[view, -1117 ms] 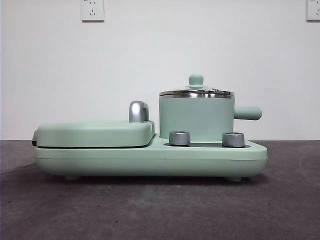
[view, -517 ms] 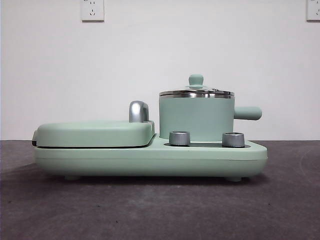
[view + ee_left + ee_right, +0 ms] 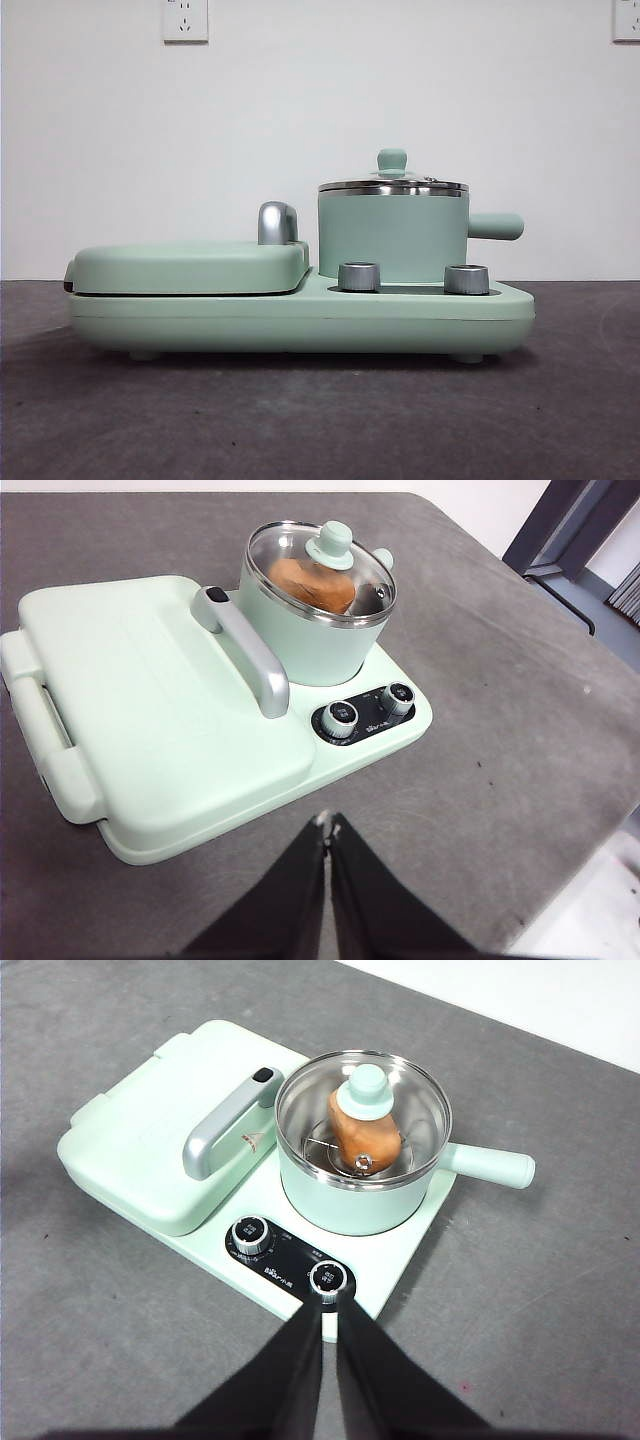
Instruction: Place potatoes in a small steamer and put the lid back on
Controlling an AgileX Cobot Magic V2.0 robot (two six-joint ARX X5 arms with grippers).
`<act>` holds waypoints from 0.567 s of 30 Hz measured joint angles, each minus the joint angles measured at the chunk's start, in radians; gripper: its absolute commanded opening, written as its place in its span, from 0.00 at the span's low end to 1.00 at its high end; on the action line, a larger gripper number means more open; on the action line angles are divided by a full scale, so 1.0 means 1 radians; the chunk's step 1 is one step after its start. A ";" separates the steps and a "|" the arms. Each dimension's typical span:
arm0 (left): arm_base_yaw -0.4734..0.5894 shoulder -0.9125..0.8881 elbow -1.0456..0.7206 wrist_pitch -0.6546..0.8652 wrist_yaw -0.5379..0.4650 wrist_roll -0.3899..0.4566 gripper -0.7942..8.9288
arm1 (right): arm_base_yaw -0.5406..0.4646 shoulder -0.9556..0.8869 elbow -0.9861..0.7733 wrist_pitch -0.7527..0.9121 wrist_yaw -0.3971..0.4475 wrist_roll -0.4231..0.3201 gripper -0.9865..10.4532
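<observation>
Both claws clear, potato in the covered steamer — the task looks finished.

The left claw (image 3: 327, 825) hangs clenched and empty above the grey surface (image 3: 520, 710), off the appliance's control-panel side; the right claw (image 3: 329, 1305) is likewise pinched together with nothing in it, held high above the table. In the right wrist view the potato (image 3: 363, 1135) lies on the wire rack inside the small steamer (image 3: 350, 1205), whose stubby handle (image 3: 490, 1165) points to about 3 o'clock. The glass lid (image 3: 393, 186) sits level on the steel rim, its green knob (image 3: 392, 160) upright. To my judgement both steps are done; all that remains is keeping the arms away.
</observation>
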State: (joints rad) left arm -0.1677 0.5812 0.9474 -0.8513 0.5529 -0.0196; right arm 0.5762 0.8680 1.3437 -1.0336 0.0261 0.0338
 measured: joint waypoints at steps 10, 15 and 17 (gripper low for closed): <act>0.058 -0.291 -0.431 0.444 -0.299 0.108 0.09 | 0.000 0.000 0.000 0.000 0.000 0.000 0.10; 0.130 -0.487 -0.798 0.777 -0.487 0.046 0.09 | 0.000 0.000 0.000 0.000 0.000 0.000 0.10; 0.145 -0.526 -0.874 0.767 -0.499 0.033 0.09 | 0.000 0.000 0.000 0.000 0.000 0.000 0.10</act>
State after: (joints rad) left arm -0.0223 0.0555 0.0731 -0.0841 0.0540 0.0132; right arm 0.5762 0.8680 1.3437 -1.0336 0.0261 0.0338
